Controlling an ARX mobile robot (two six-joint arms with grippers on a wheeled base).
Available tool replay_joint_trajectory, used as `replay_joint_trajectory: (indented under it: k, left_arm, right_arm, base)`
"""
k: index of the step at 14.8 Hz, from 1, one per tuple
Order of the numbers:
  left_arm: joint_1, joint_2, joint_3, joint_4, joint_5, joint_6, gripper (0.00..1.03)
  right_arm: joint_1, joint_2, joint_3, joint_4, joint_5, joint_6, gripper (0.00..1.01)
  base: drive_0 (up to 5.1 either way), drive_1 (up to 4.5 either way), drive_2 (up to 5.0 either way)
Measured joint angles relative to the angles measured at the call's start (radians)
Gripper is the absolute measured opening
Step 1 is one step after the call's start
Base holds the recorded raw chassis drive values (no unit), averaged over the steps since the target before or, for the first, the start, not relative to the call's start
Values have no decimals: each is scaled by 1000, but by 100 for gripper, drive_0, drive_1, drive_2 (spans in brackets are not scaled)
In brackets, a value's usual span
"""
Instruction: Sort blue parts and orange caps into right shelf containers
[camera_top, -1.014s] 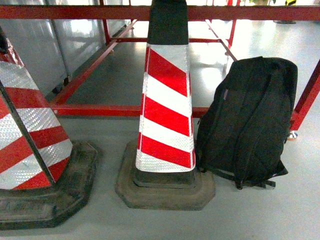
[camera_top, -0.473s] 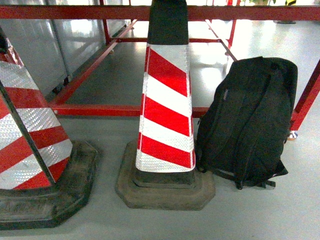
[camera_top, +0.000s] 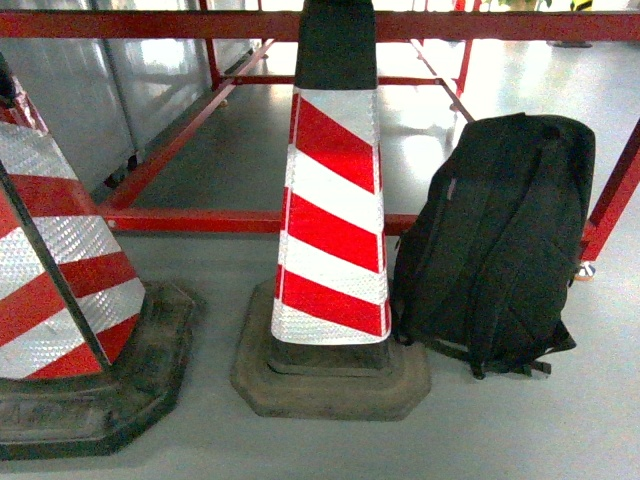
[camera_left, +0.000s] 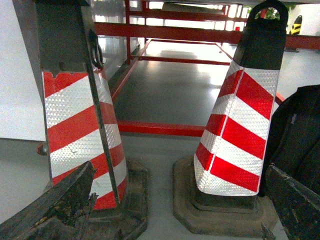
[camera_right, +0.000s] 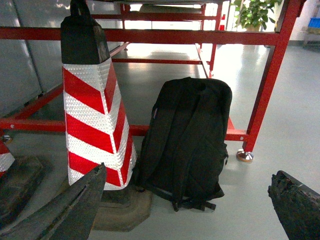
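No blue parts, orange caps or right shelf containers show in any view. The left wrist view has my left gripper (camera_left: 177, 202) open and empty, its dark worn fingers (camera_left: 65, 200) spread wide above the grey floor between two traffic cones. My right gripper (camera_right: 187, 205) is open too, with nothing between its fingers (camera_right: 295, 202), low over the floor in front of a black backpack. Neither gripper appears in the head view.
A red-and-white striped cone (camera_top: 332, 220) on a rubber base stands dead ahead, with a second cone (camera_top: 60, 290) at the left. The black backpack (camera_top: 500, 240) leans against a red steel rack frame (camera_top: 200, 220). Grey floor (camera_top: 560, 420) lies in front.
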Motion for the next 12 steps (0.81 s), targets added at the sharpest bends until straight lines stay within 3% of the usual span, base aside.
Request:
replay_joint_trajectory:
  k: [12]
  left_arm:
    - [0,0,0,0,0,0,98]
  right_arm:
    - [0,0,0,0,0,0,98]
  base:
    - [0,0,0]
